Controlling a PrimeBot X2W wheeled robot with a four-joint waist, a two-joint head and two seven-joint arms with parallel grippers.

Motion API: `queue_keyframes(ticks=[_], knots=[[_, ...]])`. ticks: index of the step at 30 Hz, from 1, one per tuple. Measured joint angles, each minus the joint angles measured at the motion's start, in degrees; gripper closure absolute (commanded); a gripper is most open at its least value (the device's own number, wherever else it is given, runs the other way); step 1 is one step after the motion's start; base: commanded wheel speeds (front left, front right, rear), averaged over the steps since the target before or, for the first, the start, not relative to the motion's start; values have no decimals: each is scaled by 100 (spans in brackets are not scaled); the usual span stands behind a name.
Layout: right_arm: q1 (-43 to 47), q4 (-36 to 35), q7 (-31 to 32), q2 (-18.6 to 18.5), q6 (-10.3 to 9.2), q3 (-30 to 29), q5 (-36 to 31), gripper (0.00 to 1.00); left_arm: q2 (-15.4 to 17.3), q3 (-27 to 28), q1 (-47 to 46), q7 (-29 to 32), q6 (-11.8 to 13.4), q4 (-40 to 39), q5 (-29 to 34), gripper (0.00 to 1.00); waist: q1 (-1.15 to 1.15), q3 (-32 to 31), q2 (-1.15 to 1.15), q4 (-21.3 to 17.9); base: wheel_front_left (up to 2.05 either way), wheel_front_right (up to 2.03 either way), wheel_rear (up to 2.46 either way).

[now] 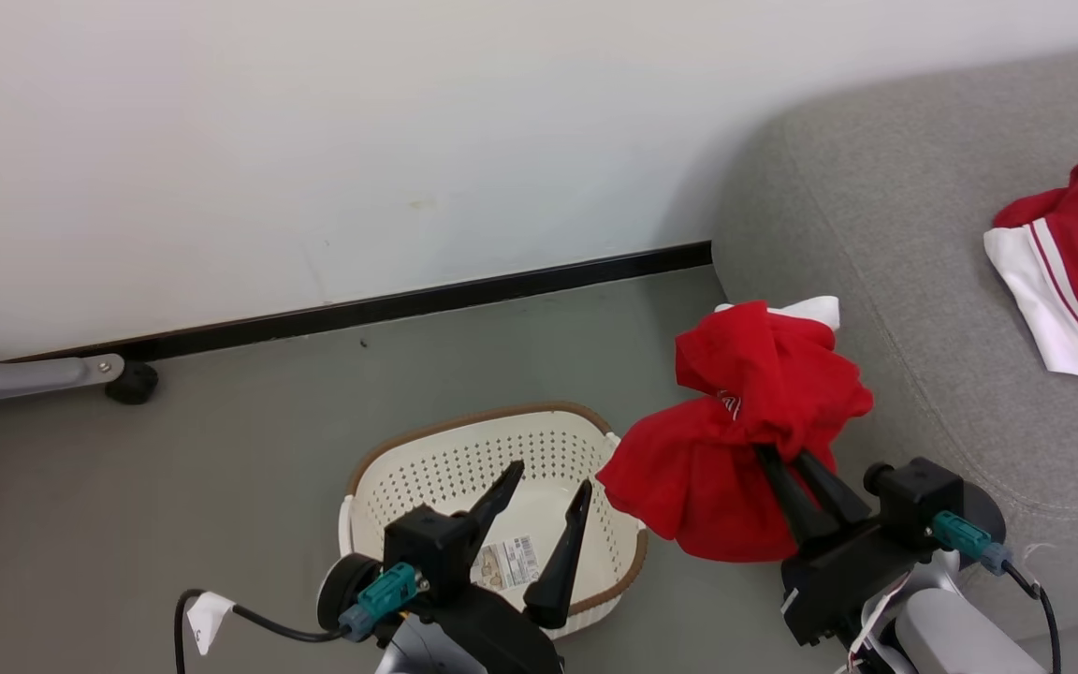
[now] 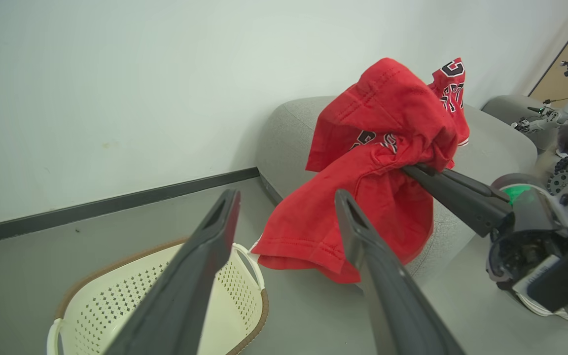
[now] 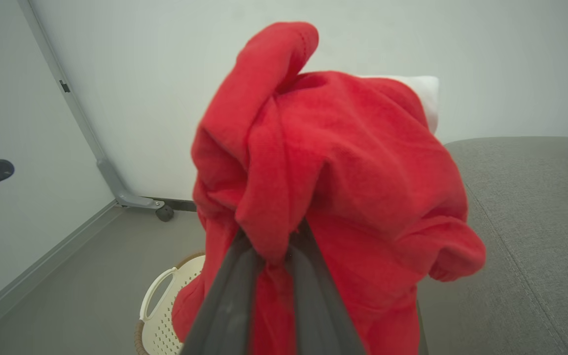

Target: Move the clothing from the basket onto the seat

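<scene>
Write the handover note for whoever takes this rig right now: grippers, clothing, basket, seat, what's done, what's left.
The left gripper is open, holding nothing, above the basket.
The right gripper has its fingers shut on the red jersey, which hangs bunched in the air between basket and seat, not yet on the cushion.
Done: a red-and-white garment lies on the seat. No clothing is visible in the basket, just its paper label.
Left: carry the red jersey over the seat and release it there.
</scene>
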Motion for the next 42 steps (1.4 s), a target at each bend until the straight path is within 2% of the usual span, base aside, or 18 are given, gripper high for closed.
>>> queue_keyframes(ticks=[9,14,21,42], knots=[[153,-86,0,-109,-57,-266,-57,100,-40,-10,-8,-33,0,18,0,0,1,78,0,-409,0,0,0],[263,-218,-1,-211,-151,-493,-69,100,-42,-34,-12,-34,-1,11,0,0,0,137,0,-626,0,0,0],[342,-283,0,-238,-201,-655,-149,100,-41,-48,-31,-34,-7,15,1,0,0,216,0,-806,0,0,0],[482,-483,0,-257,-205,-1032,-299,100,-53,-90,-115,-55,-54,96,1,0,0,308,0,-1302,0,0,0]])
